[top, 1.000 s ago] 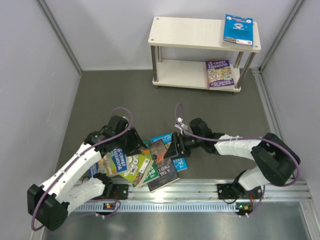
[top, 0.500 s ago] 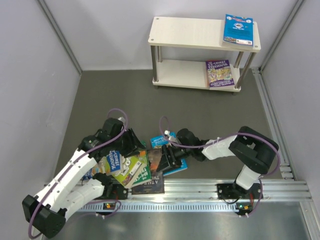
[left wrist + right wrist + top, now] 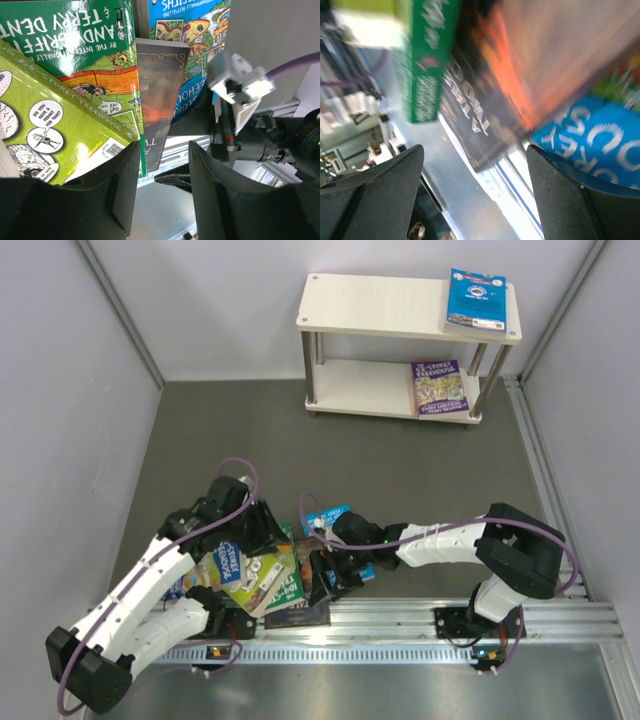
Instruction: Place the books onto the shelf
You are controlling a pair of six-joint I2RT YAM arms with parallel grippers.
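Several books lie in a loose pile (image 3: 270, 575) at the near edge: a lime cover (image 3: 45, 125), a green cover (image 3: 75, 45), a dark brownish cover (image 3: 160, 95) and a blue cover (image 3: 195, 30). My left gripper (image 3: 278, 535) hovers at the pile's far side, jaws apart with nothing between the fingers (image 3: 125, 190). My right gripper (image 3: 325, 580) is low over the pile, open wide. The dark book's corner (image 3: 490, 135) sits just beyond its fingertips. The cream shelf (image 3: 380, 302) stands at the back, with a blue book (image 3: 477, 300) on top and a purple book (image 3: 440, 388) on the lower board.
A ribbed aluminium rail (image 3: 420, 618) runs along the near edge under the pile's front. Grey walls close in on the left, back and right. Dark mat (image 3: 400, 460) lies between the pile and the shelf. The right arm's wrist (image 3: 240, 85) is close to my left fingers.
The right arm swung left and toward the near edge, over the pile. The dark book slid toward the rail. The left arm drew back slightly.
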